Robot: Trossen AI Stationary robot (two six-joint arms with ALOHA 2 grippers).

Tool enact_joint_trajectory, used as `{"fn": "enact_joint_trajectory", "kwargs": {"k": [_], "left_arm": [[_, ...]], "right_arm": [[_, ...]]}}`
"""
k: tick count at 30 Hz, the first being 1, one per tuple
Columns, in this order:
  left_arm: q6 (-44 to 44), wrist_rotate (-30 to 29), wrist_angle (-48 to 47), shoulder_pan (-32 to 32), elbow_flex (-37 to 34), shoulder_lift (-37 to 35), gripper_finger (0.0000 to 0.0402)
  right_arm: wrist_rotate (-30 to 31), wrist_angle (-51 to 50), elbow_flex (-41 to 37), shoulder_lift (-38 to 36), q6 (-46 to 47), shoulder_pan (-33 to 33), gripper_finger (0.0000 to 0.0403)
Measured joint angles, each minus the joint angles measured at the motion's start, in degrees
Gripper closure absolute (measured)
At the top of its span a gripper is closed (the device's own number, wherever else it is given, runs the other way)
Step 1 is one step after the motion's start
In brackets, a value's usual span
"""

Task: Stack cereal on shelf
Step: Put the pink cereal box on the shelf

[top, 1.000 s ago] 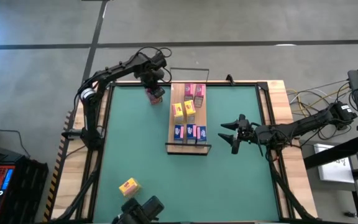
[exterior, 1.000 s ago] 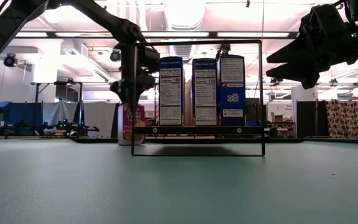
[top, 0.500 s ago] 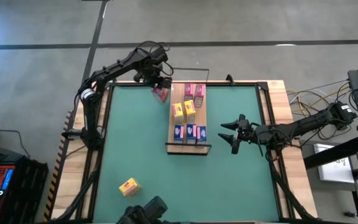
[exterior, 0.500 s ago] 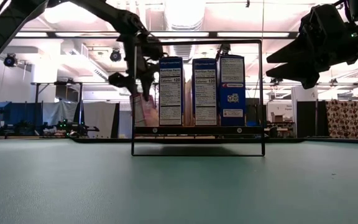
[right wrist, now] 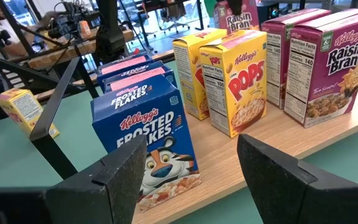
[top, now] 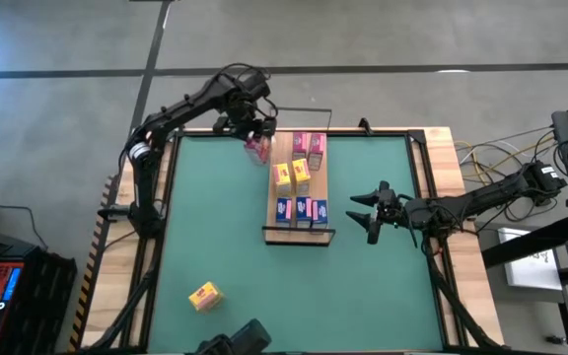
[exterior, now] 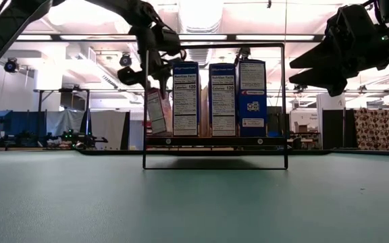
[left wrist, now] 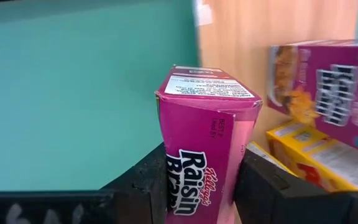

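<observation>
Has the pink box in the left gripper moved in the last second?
Yes. The pink Raisin Bran box, clamped in the left gripper, has risen off the table and shifted toward the shelf; it now hangs by the shelf's far left corner.

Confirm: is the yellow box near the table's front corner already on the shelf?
No, the yellow box lies alone on the green table, well apart from the shelf where the other boxes stand.

"Raisin Bran" pink box (left wrist: 207, 149); "Frosted Flakes" blue box (right wrist: 148, 140); "Pops" yellow box (right wrist: 238, 84)
</observation>
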Motion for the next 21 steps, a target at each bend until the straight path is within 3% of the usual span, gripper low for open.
{"fn": "enact_joint_trajectory", "kwargs": {"k": [21], "left_arm": [[-7.1, 0.3, 6.1, -2.9, 1.5, 0.2, 0.0279]], "right_arm": [[0.0, 0.0, 0.0, 0.0, 0.0, 0.0, 0.0163]]}}
